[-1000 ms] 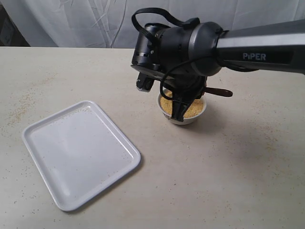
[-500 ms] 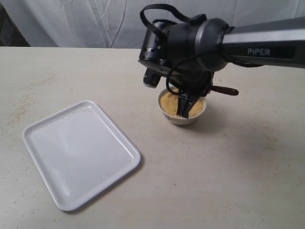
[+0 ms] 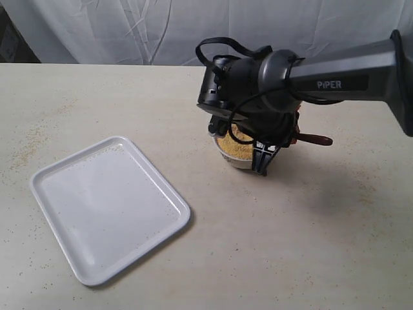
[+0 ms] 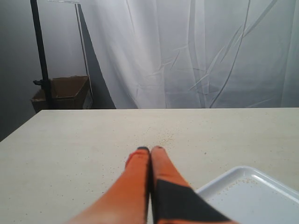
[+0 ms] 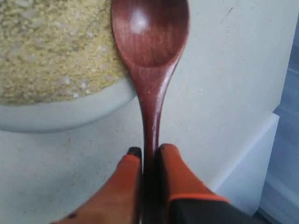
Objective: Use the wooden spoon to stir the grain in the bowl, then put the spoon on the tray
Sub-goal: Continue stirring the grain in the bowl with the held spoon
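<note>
The small white bowl (image 3: 233,159) of yellow grain (image 3: 231,146) stands mid-table, largely hidden under my right arm. My right gripper (image 3: 259,160) hangs at the bowl's right rim, shut on the slim handle of the dark wooden spoon (image 3: 315,139), whose reddish end sticks out to the right. In the right wrist view the gripper (image 5: 149,150) clamps the spoon (image 5: 150,37). The spoon's oval head lies over the bowl's rim (image 5: 60,114), beside the grain (image 5: 51,46). The white tray (image 3: 106,206) lies front left. My left gripper (image 4: 150,149) is shut on nothing, high over the table near the tray's corner (image 4: 252,191).
Loose grains are scattered on the beige table (image 3: 58,123). A white curtain (image 3: 97,26) hangs behind it. A cardboard box (image 4: 65,91) and a black pole (image 4: 39,51) stand past the table's far edge. The table's edge (image 5: 247,158) lies some way behind the bowl.
My right gripper has swept the spoon through the bowl to its right rim. The spoon's outer end has shifted right and lower. The tray has not moved.
</note>
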Controlling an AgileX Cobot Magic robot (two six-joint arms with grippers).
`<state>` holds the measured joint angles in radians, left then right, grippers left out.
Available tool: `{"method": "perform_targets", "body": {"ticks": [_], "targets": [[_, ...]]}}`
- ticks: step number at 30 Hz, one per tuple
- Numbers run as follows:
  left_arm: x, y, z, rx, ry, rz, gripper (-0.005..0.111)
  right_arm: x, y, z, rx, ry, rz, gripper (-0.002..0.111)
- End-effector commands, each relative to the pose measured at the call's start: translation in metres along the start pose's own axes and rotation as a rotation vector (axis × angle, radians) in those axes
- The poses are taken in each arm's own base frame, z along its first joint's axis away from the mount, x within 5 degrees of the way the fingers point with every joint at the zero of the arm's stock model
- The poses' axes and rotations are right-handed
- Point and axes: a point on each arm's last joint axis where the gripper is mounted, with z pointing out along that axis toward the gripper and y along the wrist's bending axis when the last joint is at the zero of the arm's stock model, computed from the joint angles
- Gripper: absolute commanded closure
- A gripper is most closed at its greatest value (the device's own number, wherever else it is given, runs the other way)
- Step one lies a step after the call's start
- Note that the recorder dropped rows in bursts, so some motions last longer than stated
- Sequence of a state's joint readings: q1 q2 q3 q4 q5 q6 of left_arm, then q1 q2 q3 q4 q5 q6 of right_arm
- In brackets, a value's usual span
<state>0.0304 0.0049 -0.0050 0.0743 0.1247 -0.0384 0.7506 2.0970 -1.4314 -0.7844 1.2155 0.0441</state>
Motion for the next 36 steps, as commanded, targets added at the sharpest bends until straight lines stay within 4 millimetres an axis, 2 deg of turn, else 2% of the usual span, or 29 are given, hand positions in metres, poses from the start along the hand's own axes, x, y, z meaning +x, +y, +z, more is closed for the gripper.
{"method": "perform_targets", "body": {"ticks": [1,6,14,18,26,36], "targets": [[0.002,0.000,0.000,0.005,0.001,-0.006,0.106,0.001,0.001,0.003,-0.015,0.014,0.015,0.109],[0.002,0.000,0.000,0.005,0.001,-0.006,0.106,-0.001,0.009,0.004,-0.059,0.020,0.012,0.109],[0.002,0.000,0.000,0.005,0.001,-0.006,0.106,-0.011,0.028,-0.019,0.006,-0.035,-0.076,0.109],[0.002,0.000,0.000,0.005,0.001,-0.006,0.106,-0.011,0.022,-0.021,0.060,-0.042,-0.092,0.109],[0.002,0.000,0.000,0.005,0.001,-0.006,0.106,0.001,0.003,-0.044,0.091,-0.101,-0.043,0.109],[0.002,0.000,0.000,0.005,0.001,-0.006,0.106,0.003,0.002,-0.046,0.090,-0.106,-0.047,0.109]]}}
